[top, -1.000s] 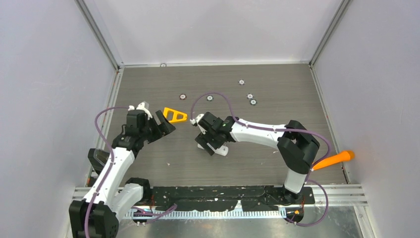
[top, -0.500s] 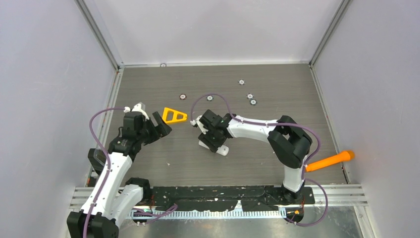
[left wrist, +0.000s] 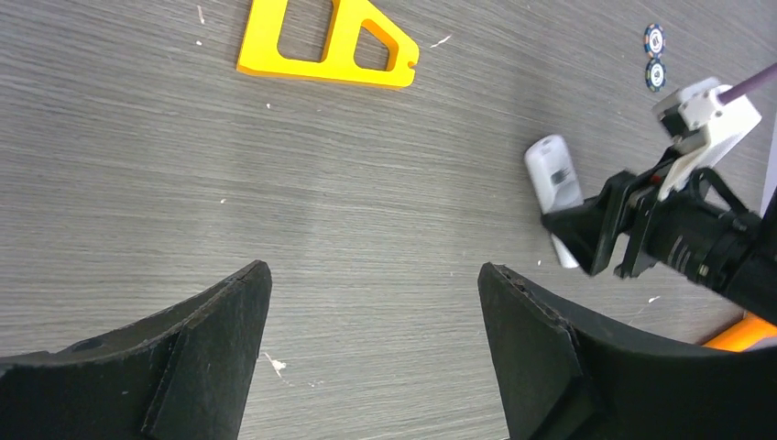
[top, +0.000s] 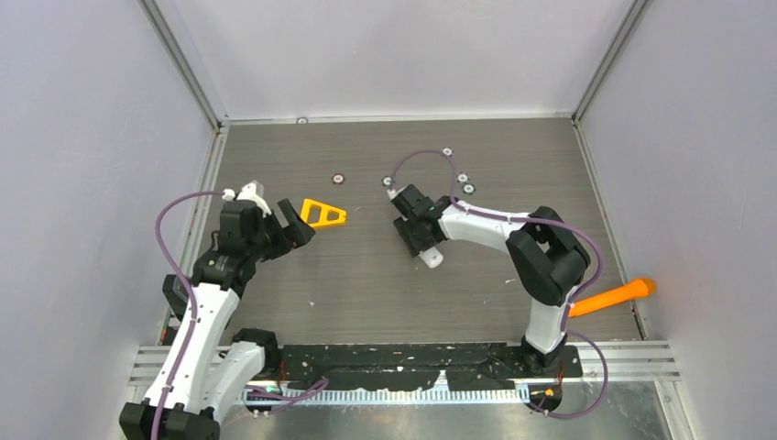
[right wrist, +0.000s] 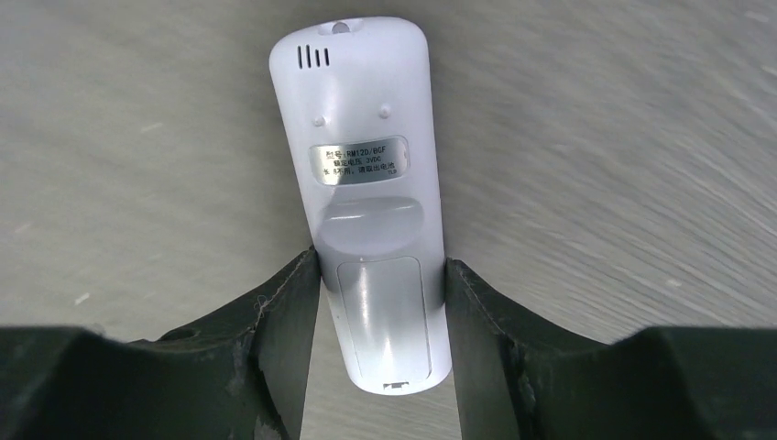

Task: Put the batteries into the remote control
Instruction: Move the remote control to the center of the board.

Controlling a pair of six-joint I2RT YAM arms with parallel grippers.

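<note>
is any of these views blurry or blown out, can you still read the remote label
Right wrist view: the remote is sharp, its silver label readable, with a washed-out patch near its lower end, while the table behind is smeared. Left wrist view: the table grain and orange triangle are crisp. Top view: even, soft light, faint shadows.

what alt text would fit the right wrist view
The white remote control, back side to the camera, is clamped by its sides between the black fingers of the right gripper. Its back shows a silver label and a battery cover, with the grey wood-grain table behind.
</note>
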